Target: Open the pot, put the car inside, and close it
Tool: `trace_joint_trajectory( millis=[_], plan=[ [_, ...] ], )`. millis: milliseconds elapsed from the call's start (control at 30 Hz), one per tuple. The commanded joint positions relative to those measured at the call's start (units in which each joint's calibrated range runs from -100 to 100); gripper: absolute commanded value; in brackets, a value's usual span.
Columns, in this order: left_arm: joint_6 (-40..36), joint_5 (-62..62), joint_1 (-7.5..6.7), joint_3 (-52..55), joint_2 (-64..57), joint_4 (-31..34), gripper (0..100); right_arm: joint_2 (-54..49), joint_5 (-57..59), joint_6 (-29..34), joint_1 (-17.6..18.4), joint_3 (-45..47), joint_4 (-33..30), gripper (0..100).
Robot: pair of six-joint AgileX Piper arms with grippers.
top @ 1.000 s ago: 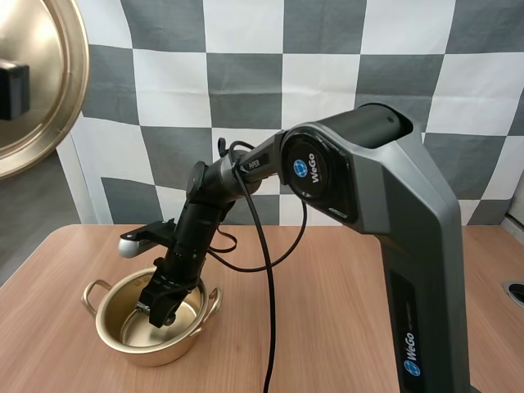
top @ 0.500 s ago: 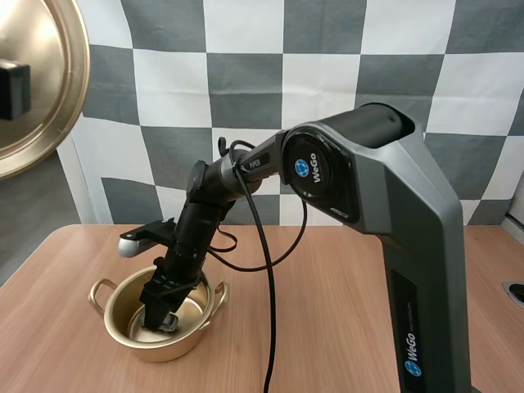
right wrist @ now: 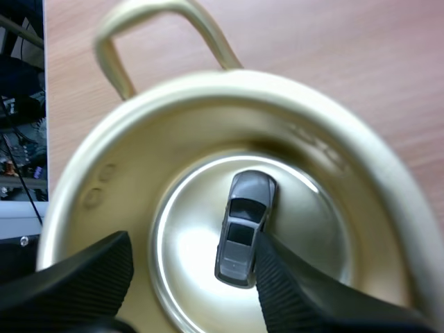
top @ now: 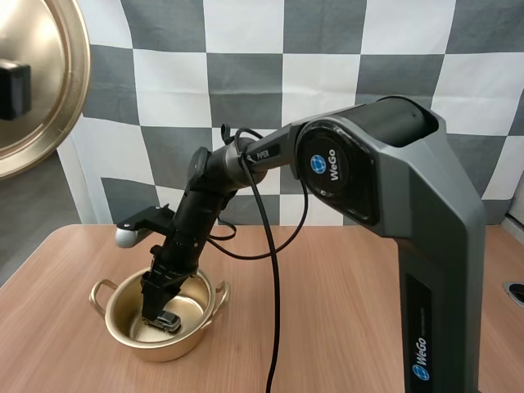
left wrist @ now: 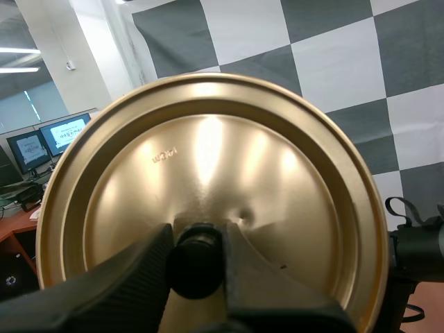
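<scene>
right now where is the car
The car lies on the floor of the open pot at the table's left in the high view, between the right gripper's open fingers and close beside one.

Lid partly beyond the high view's edge; car flank behind the right tool.

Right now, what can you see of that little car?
The car is a small grey toy with dark windows and a rounded roof, glossy like painted metal or plastic. It sits roof-up on the shiny floor of the gold pot, slightly off centre. The right tool hangs open over it, not gripping it. One finger stands close beside the car, and I cannot tell whether they touch.
</scene>
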Motion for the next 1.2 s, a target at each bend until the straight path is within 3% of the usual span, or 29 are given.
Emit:
trace_joint_trajectory(
  millis=[0, 200, 267, 300, 367, 400, 500, 833, 967, 1167],
  plan=[
    [0.07, 0.03, 0.0, 0.03, 0.02, -0.08, 0, -1.44, -1.0, 0.8, 0.01, -1.94, 0.12, 77],
    [0.07, 0.03, 0.0, 0.03, 0.02, -0.2, 0, -1.74, -1.93, 5.03, 0.01, -7.78, 0.12, 55],
    [0.07, 0.03, 0.0, 0.03, 0.02, -0.2, 0, -1.74, -2.96, 7.83, 0.01, -7.86, -0.08, 60],
    [0.07, 0.03, 0.0, 0.03, 0.02, -0.2, 0, -1.74, -3.89, 10.08, 0.01, -7.86, -0.08, 68],
    [0.07, 0.03, 0.0, 0.03, 0.02, -0.59, 0, -1.74, -5.64, 16.45, 0.01, -8.03, -1.64, 95],
    [0.07, 0.03, 0.0, 0.03, 0.02, -0.59, 0, -1.74, -4.78, 16.66, 0.01, -8.16, -2.54, 100],
    [0.07, 0.03, 0.0, 0.03, 0.02, -1.07, 0, -1.74, -3.06, 13.21, 0.01, -8.28, -7.27, 100],
    [0.4, 0.03, 0.0, 0.15, 0.17, -1.29, 0, -9.43, -9.02, 23.62, -1.29, -8.28, -28.16, 100],
    [0.5, 0.03, 0.0, 0.15, 0.15, -1.29, 0, -18.56, -18.03, 27.13, -5.72, -8.28, -34.17, 100],
    [0.63, 0.03, 0.0, 0.15, 0.28, -0.48, 0, -26.91, -17.77, 28.5, -15.26, -8.28, -32.56, 100]
  ],
)
